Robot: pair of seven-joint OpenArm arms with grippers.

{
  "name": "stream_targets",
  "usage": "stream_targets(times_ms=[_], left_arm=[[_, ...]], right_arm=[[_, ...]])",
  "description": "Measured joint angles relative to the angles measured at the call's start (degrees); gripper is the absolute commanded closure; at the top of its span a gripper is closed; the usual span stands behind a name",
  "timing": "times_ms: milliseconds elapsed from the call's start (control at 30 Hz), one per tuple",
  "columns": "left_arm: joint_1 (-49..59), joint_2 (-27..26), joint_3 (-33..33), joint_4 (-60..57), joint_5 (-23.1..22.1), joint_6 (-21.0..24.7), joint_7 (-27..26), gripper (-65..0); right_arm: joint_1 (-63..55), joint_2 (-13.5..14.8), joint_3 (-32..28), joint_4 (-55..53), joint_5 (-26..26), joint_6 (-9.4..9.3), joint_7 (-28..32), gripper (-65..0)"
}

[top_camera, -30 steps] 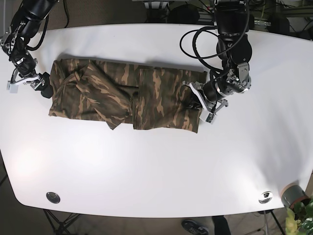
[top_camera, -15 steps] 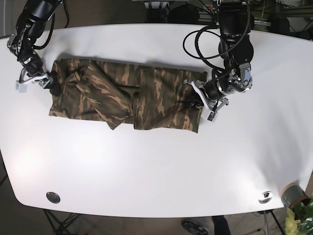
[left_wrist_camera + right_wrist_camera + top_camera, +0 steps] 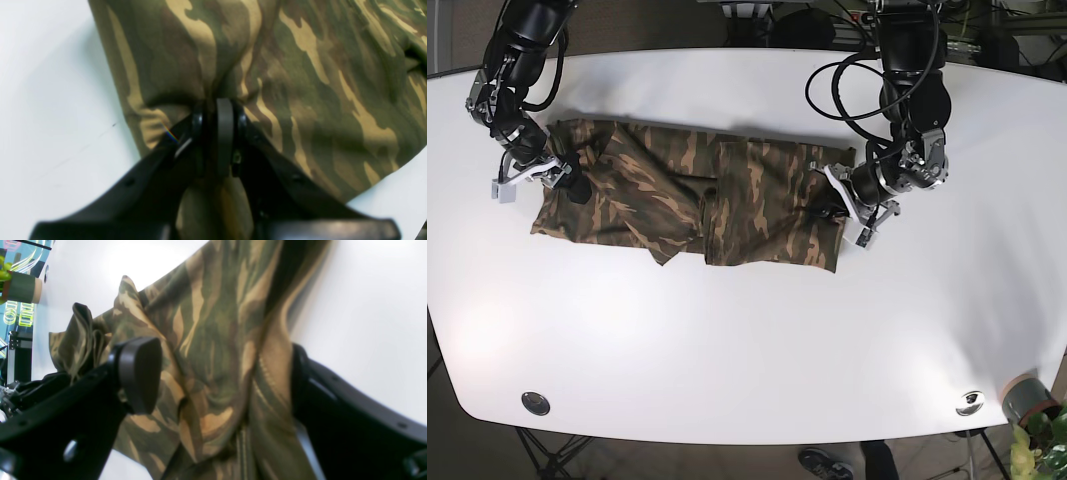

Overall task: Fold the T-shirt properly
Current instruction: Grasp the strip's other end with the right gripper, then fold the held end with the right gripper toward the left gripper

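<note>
1. Right end effector has moved in from off the cloth edge onto the T-shirt's left end since a second ago; left end effector has barely shifted.
2. T-shirt lies across the white desk, roughly flattened and partly folded, with a lapped seam near its middle.
3. Left end effector: the left wrist view shows its jaws closed narrow, pinching a bunched ridge of camo fabric.
4. Right end effector: jaws wide, straddling a raised fold of cloth, not yet clamped. One finger pad sits clear of the fabric.
5. To do it well: close the right fully on both layers, then lift both ends level so the fold line stays straight.
6. Wrist views give jaw state; only the base view shows the overall cloth layout.
</note>
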Motion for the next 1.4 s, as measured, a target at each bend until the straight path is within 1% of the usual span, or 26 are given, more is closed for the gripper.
stream_targets(times_ms=[100,167,200,233,267,300,367,400,467,533,733,767,833,867,933,967,1067,1200,1233,1267,1333,1400], left_arm=[[0.02,-0.28,-0.02,0.00,0.00,0.02,-0.02,-3.2],[0.02,-0.26,-0.02,0.00,0.02,0.02,-0.02,-3.2],[0.02,-0.26,-0.02,0.00,0.02,0.04,-0.02,-3.2],[0.02,-0.28,-0.04,0.00,0.02,0.04,-0.04,-3.2],[0.02,-0.28,-0.02,0.00,0.02,0.04,-0.02,-3.2],[0.02,-0.26,-0.02,0.00,0.02,0.04,-0.02,-3.2],[0.02,-0.26,-0.02,0.00,0.02,0.04,-0.02,-3.2],[0.02,-0.28,-0.02,0.00,0.02,0.04,-0.02,-3.2],[0.02,-0.26,-0.02,0.00,0.02,0.07,-0.02,-3.2],[0.02,-0.26,-0.02,-0.02,0.04,0.11,-0.02,-3.2],[0.00,-0.24,-0.02,-0.02,0.04,0.20,-0.02,-3.2],[0.00,-0.20,0.02,-0.02,0.04,0.20,-0.02,-3.3],[-0.22,-0.09,0.24,-0.81,-0.07,0.22,-0.52,-3.3],[-0.39,-0.07,0.31,-1.68,-0.63,0.17,-1.16,-3.3],[-1.42,0.11,0.28,-3.67,-1.42,0.00,-1.81,-3.3],[-2.40,0.11,0.28,-5.16,-2.12,-0.44,-2.23,-3.3],[-5.05,0.04,1.88,-9.07,-2.49,-0.48,-2.69,-3.1],[-6.08,0.24,3.34,-10.64,-1.92,-0.26,-2.84,-3.2],[-6.03,0.24,3.37,-10.69,-1.97,-0.24,-3.06,-3.2],[-6.03,0.22,3.58,-10.71,-2.14,-0.22,-3.19,-3.2],[-6.08,0.07,4.57,-10.73,-2.19,-0.20,-3.28,-3.2],[-6.23,-0.26,5.86,-10.73,-2.12,-0.20,-3.23,-3.3]], right_arm=[[0.52,-0.02,0.00,-0.02,-0.09,-0.07,-0.28,-46.3],[1.22,-0.02,0.00,-0.61,-0.98,-0.02,-0.59,-40.4],[1.73,-0.07,0.02,-1.07,-1.53,-0.02,-0.39,-36.3],[2.19,-0.17,0.02,-1.51,-2.12,-0.02,-0.24,-30.0],[2.64,-0.33,0.13,-2.01,-3.56,-0.02,0.07,-21.6],[3.32,-0.39,0.17,-2.49,-5.42,-0.04,0.17,-14.7],[4.26,-0.44,0.11,-2.99,-8.57,-0.04,-0.04,-2.5],[4.61,-0.52,0.09,-3.02,-10.03,-0.11,-0.24,-1.4],[5.03,-0.61,0.04,-3.04,-12.13,-0.15,-0.63,-3.8],[5.44,-0.68,0.07,-2.97,-13.53,-0.02,-0.63,-2.1],[5.18,-0.68,0.00,-1.05,-15.39,-0.11,-1.53,-1.9],[4.94,-0.70,-0.09,0.33,-16.35,-0.13,-2.10,-1.9],[4.11,-0.68,-0.11,3.28,-16.52,-0.24,-3.13,-1.9],[3.76,-0.68,-0.11,5.33,-16.72,-0.74,-4.52,-1.9],[3.10,-0.63,-0.02,9.31,-16.57,-0.61,-5.95,-1.9],[2.80,-0.74,-0.04,11.78,-17.11,-0.90,-7.21,-1.9],[1.55,-0.81,-0.17,18.51,-16.74,-0.66,-8.26,-1.9],[-0.42,-0.50,-4.79,26.43,-17.64,-0.90,-9.79,-1.9],[-0.76,-0.57,-5.95,28.24,-17.38,-0.85,-10.21,-1.9],[-0.98,-0.79,-6.84,29.77,-16.90,-0.42,-10.14,-1.9],[-0.87,-1.53,-8.44,32.41,-16.85,-0.70,-10.25,-1.9],[-0.42,-3.10,-10.05,34.36,-16.92,-0.63,-11.34,-1.9]])
